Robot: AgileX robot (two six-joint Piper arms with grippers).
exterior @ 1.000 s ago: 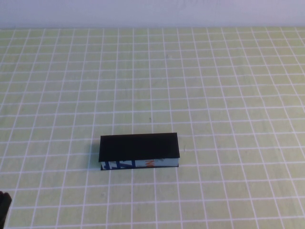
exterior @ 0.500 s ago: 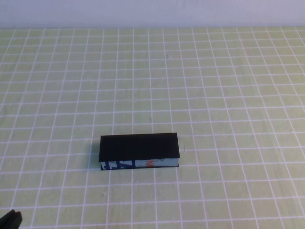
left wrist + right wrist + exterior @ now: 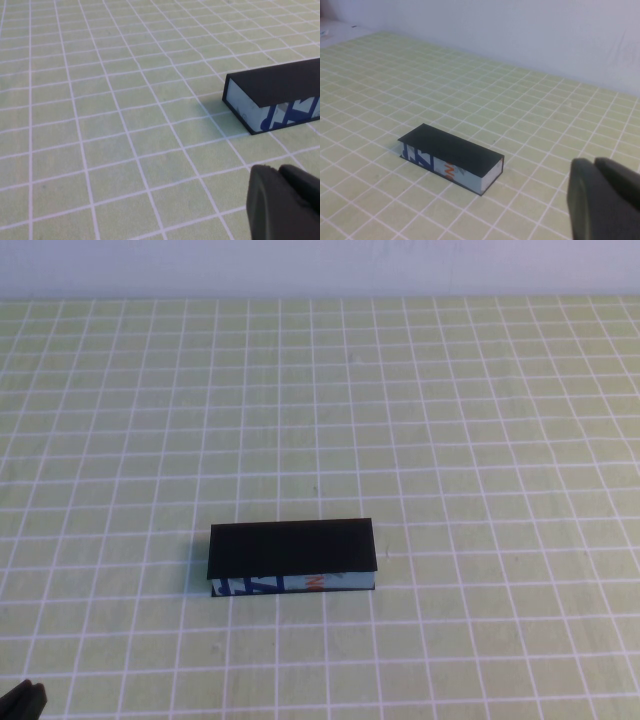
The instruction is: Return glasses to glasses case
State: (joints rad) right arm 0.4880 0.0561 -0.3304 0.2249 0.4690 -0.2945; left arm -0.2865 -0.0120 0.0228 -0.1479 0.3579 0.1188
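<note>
The glasses case [image 3: 292,546] is a black box with a light blue side strip printed in dark blue and orange. It lies closed on the green checked mat, a little left of the middle. It also shows in the left wrist view [image 3: 280,90] and the right wrist view [image 3: 451,155]. The glasses are not in view. My left gripper [image 3: 25,702] sits at the near left corner, well clear of the case; in its wrist view [image 3: 277,172] the fingers are together and empty. My right gripper [image 3: 594,164] is shut and empty, back from the case, and is outside the high view.
The green mat with a white grid [image 3: 450,440] covers the table. A pale wall [image 3: 320,265] runs along the far edge. No other objects show on the mat.
My left gripper's tip has dropped lower in the near left corner of the high view, then stayed still. The case has not moved.
</note>
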